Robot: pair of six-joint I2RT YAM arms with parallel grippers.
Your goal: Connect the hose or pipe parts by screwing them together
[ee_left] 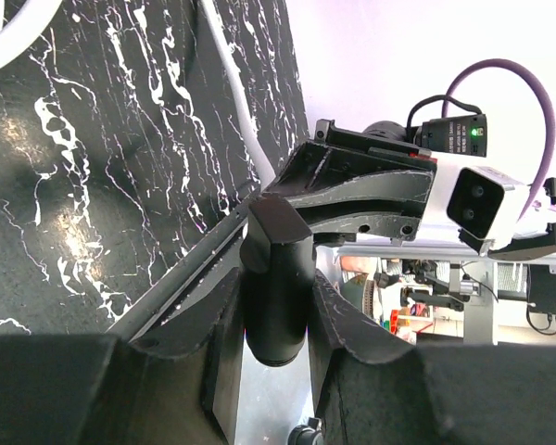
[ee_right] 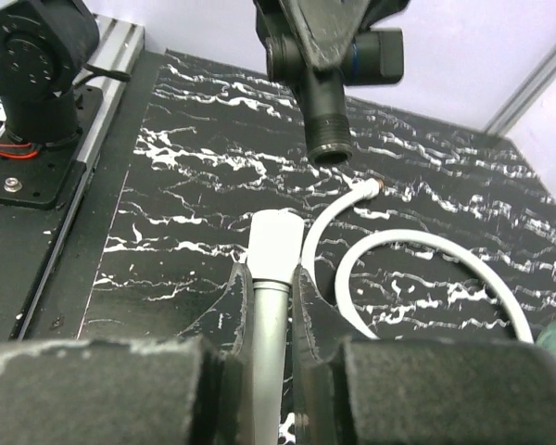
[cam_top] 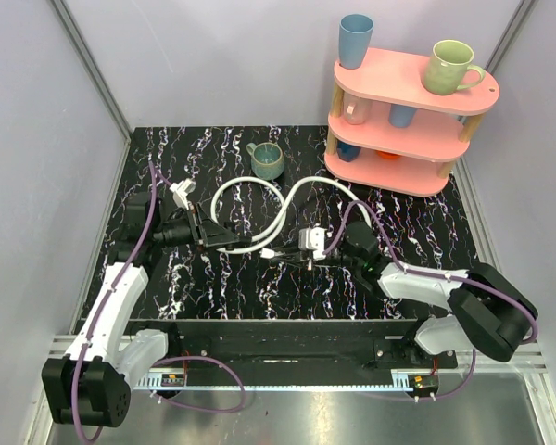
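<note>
My left gripper [ee_left: 276, 269] squeezes the black pipe end [ee_right: 330, 120] and my right gripper [ee_right: 271, 306] squeezes the white hose end [ee_right: 274, 236] over the desk [ee_right: 185, 185], near each other but not touching, so all the screwing is left.

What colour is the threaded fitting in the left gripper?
Black; the threaded cylindrical fitting shows best in right wrist view.

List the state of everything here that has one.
left gripper, shut on black fitting
right gripper, shut on white fitting
black fitting, held, threaded end facing white fitting, not joined
white fitting, held, apart from black fitting
hose, curled on table
mug, upright on table
</note>
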